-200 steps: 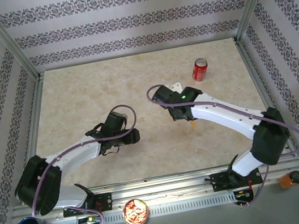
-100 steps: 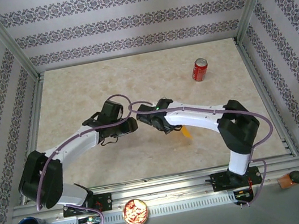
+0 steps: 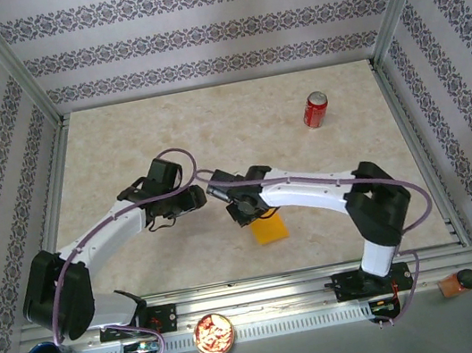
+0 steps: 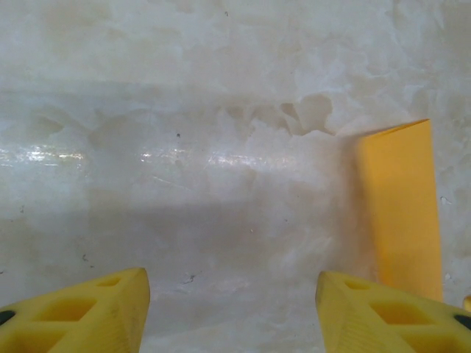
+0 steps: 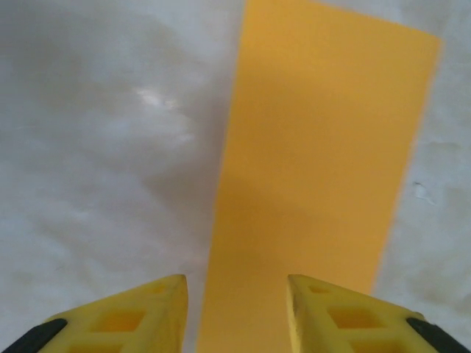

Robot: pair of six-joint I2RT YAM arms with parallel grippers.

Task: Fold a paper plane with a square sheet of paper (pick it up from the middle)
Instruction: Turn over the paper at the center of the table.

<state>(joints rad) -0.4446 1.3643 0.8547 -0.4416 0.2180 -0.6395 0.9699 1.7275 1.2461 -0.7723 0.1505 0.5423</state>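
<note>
Top view: the sheet of paper (image 3: 270,229) lies flat near the worktop's (image 3: 121,141) near edge, just beside the right gripper (image 3: 247,214), likely set down for creasing.

Left wrist: the left gripper (image 4: 229,294) is spread and empty, with the sheet off to its right.

Right wrist: the right gripper's jaws are apart, and the sheet lies unclamped beneath and ahead.

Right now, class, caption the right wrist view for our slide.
Open right gripper above the orange-yellow paper on the table.

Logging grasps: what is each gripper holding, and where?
Nothing. The right gripper is open over the orange paper on the table; the left gripper is open beside it.
</note>
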